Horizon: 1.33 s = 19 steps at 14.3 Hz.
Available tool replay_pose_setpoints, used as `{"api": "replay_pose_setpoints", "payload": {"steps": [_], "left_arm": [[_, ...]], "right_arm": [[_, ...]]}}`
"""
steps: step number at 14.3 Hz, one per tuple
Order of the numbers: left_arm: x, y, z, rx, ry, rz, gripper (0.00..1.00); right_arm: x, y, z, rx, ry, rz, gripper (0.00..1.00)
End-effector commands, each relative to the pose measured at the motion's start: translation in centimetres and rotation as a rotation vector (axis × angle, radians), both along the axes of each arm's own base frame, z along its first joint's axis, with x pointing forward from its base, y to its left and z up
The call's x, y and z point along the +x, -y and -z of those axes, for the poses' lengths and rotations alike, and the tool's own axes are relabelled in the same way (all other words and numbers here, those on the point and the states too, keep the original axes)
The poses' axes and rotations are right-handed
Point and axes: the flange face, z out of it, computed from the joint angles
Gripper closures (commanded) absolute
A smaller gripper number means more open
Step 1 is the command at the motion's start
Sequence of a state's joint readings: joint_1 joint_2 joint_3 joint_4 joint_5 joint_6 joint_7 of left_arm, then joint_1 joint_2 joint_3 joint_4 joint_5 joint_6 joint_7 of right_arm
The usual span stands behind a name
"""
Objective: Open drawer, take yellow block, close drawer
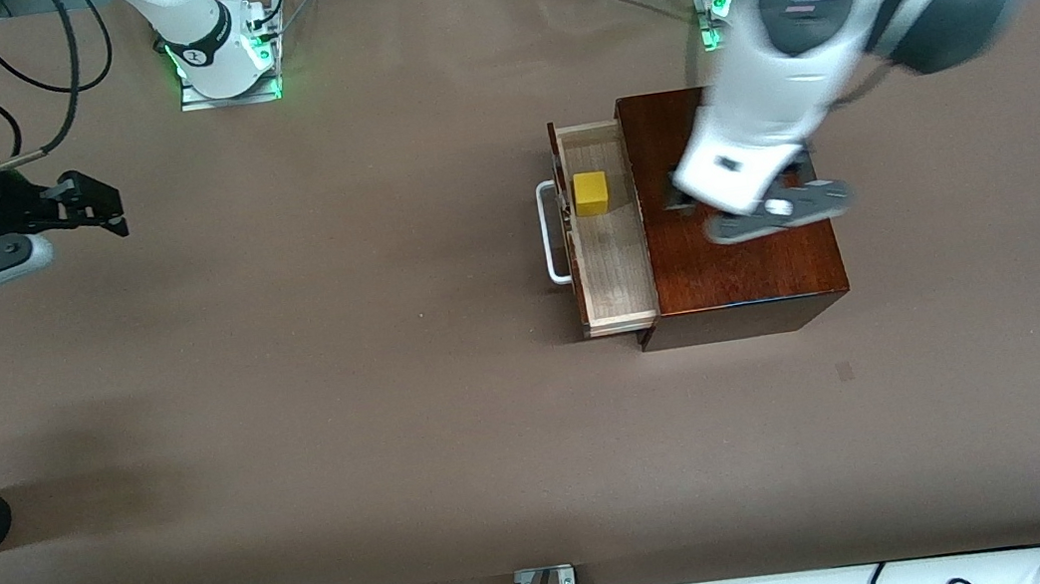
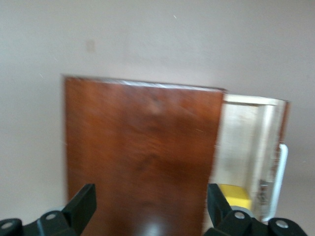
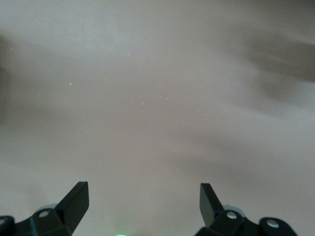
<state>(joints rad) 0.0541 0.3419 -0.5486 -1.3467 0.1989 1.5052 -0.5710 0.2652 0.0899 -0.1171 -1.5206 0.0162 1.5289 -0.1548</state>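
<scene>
At the right arm's end of the table the right gripper point(image 1: 102, 208) hangs above bare brown table point(image 1: 340, 376), well apart from the work, its black fingers point(image 3: 74, 201) spread wide with nothing between them; this arm is on the move. Toward the left arm's end sits the glossy dark reddish-brown wooden box point(image 1: 743, 268); its drawer point(image 1: 613, 270), a sliding tray with a pale light-wood interior and a white U-shaped bar handle point(image 1: 551, 233), stands pulled out toward the right arm's end; the small bright yellow cube, the yellow block point(image 1: 590, 193), rests on the tray floor in the part farther from the front camera, close to the drawer's front wall. The left gripper point(image 1: 678, 196) is over the top of the box, beside the open tray and not above the block; in its wrist view the fingers point(image 2: 81, 206) stand wide apart and empty, the block point(image 2: 235, 195) showing just past one of them. By my judgement the opening is done; taking the block and closing the drawer are both still to do; the right arm seems the one going to reach the block.
</scene>
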Motion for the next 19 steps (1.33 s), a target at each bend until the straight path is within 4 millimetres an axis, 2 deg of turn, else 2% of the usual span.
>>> {"api": "replay_pose_setpoints", "payload": {"steps": [1, 2, 3, 4, 5, 6, 7, 8, 10, 12, 14, 16, 17, 19], "left_arm": [[-0.1, -5.1, -2.0, -0.021, -0.041, 0.119, 0.0], [0.1, -6.9, -2.0, -0.022, -0.065, 0.136, 0.0], [0.1, -8.5, -2.9, -0.024, -0.068, 0.15, 0.0], [0.3, -10.2, -5.1, -0.035, -0.035, 0.163, 0.0], [0.4, -11.5, -6.2, -0.044, -0.037, 0.177, 0.0], [0.2, -11.9, -6.4, -0.054, -0.052, 0.196, 0.0], [0.0, -13.4, -7.1, -0.042, -0.039, 0.191, 0.0], [-0.4, -15.1, -8.2, -0.025, -0.022, 0.189, 0.0], [-0.8, -18.0, -8.5, -0.022, -0.028, 0.211, 0.0], [-1.6, -20.6, -8.4, -0.03, 0.003, 0.209, 0.0], [-3.3, -22.6, -6.8, -0.012, 0.059, 0.172, 0.0], [-4.5, -22.8, -5.9, -0.013, 0.08, 0.173, 0.0], [-5.6, -22.1, -5.9, -0.027, 0.084, 0.181, 0.0], [-6.3, -21.0, -4.9, -0.078, 0.112, 0.151, 0.0]], "right_arm": [[-1.2, -4.8, -0.3, 0.004, -0.011, -0.146, 0.0], [-2.1, -7.8, -0.3, 0.006, -0.015, -0.207, 0.0], [-3.1, -10.9, -0.2, 0.007, -0.019, -0.268, 0.0], [-4.5, -14.7, -0.1, 0.014, -0.021, -0.339, 0.0], [-6.5, -18.9, 0.1, 0.021, -0.026, -0.418, 0.0], [-8.4, -23.3, 1.4, 0.019, -0.041, -0.502, 0.0], [-10.3, -27.5, 2.4, 0.017, -0.051, -0.573, 0.0], [-11.8, -31.1, 3.4, 0.023, -0.046, -0.638, 0.0], [-14.5, -37.5, 5.0, 0.034, -0.009, -0.758, 0.0], [-15.7, -42.5, 7.2, 0.06, 0.013, -0.825, 0.0], [-16.5, -47.0, 9.3, 0.087, 0.04, -0.874, 0.0], [-17.1, -50.7, 11.4, 0.099, 0.089, -0.94, 0.0], [-17.4, -52.0, 12.5, 0.079, 0.116, -0.996, 0.0], [-19.3, -54.4, 14.7, 0.034, 0.141, -1.079, 0.0]]}}
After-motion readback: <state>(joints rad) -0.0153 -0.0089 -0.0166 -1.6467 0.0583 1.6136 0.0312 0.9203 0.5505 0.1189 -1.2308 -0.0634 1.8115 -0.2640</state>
